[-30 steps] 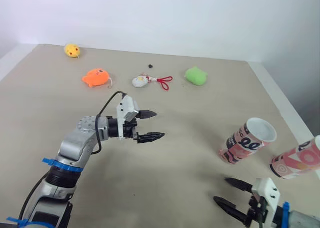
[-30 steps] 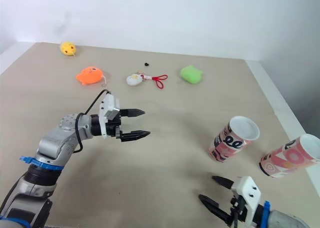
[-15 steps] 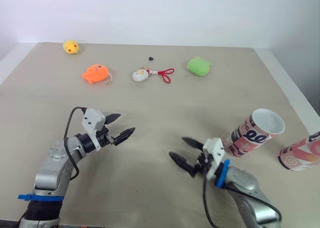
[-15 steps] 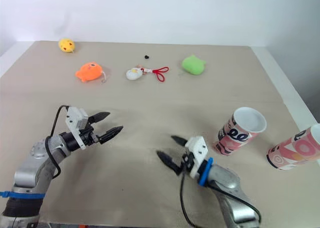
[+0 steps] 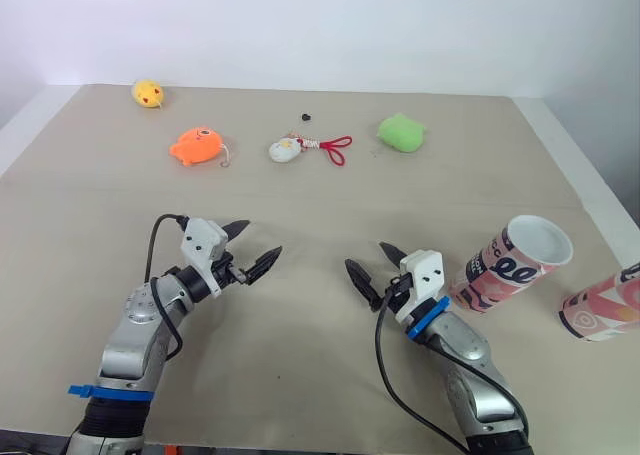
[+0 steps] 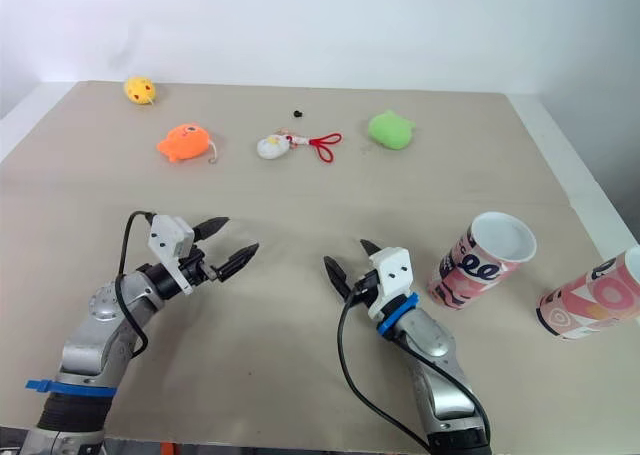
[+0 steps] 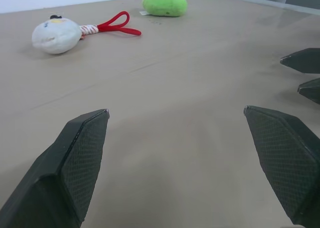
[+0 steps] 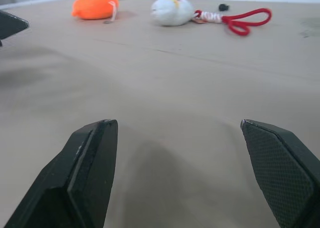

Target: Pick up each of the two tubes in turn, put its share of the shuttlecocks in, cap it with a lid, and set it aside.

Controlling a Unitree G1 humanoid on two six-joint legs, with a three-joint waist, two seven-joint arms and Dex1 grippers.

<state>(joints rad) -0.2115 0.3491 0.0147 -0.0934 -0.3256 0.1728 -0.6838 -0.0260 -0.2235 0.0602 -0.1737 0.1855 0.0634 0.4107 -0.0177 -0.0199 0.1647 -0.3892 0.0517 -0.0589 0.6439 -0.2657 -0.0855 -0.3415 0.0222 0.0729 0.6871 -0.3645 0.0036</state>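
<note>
Reads as a test lab: plain beige tabletop (image 5: 300, 215) against blank white wall (image 5: 320, 25), bearing a yellow plush toy (image 5: 148, 94), an orange plush toy (image 5: 197, 146), a green plush toy (image 5: 401, 133).

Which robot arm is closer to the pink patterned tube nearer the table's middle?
Right. The right gripper is beside that pink patterned tube, on its left; the left gripper is farther left, beyond it.

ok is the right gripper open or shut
Open: the right gripper has its jaws wide apart, with just bare table between them.
</note>
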